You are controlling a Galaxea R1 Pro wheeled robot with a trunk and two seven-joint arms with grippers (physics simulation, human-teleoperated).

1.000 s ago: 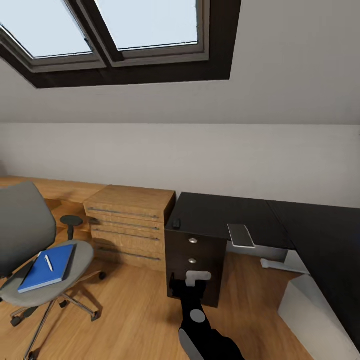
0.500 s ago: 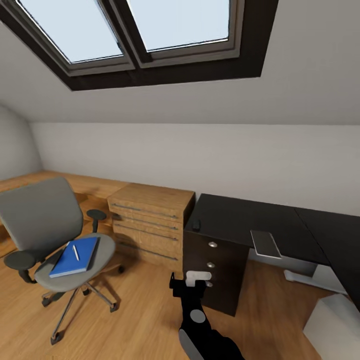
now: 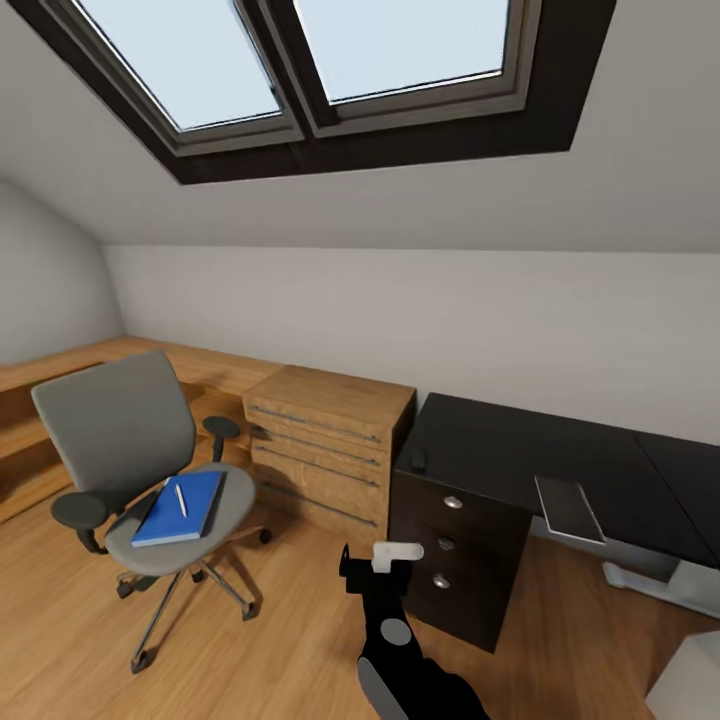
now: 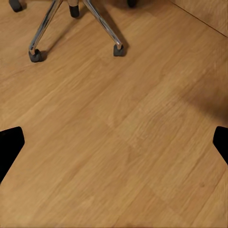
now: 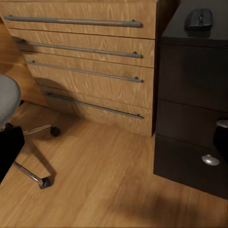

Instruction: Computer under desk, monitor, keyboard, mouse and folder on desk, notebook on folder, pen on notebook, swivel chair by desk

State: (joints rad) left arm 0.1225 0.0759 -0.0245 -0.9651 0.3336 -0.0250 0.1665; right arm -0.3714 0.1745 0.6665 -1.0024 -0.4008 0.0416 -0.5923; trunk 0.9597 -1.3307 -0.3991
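Observation:
The swivel chair (image 3: 125, 440) stands on the wood floor at the left, a little way from the desk (image 3: 520, 455). On its grey seat lies the blue folder (image 3: 180, 510) with a thin white pen (image 3: 181, 498) on top. The black mouse (image 3: 418, 459) rests at the desk's near left corner and also shows as the mouse (image 5: 199, 19) in the right wrist view. A flat grey rectangle (image 3: 568, 508) lies further right on the desk top. My right gripper (image 3: 375, 572) hangs open over the floor before the black drawer unit (image 3: 455, 560). My left gripper (image 4: 114, 145) is open above the floor near the chair's chrome base (image 4: 76, 23).
A light wooden drawer chest (image 3: 325, 450) stands between chair and desk, against a low wooden ledge (image 3: 60, 400). A pale box corner (image 3: 692, 685) shows at the lower right by a white desk leg (image 3: 650, 585). A dark-framed skylight (image 3: 330, 80) sits in the sloped ceiling.
The whole head view has swung left: chair, chest and desk slid right in the picture, and the chair is now fully in sight. The arm holds the same pose.

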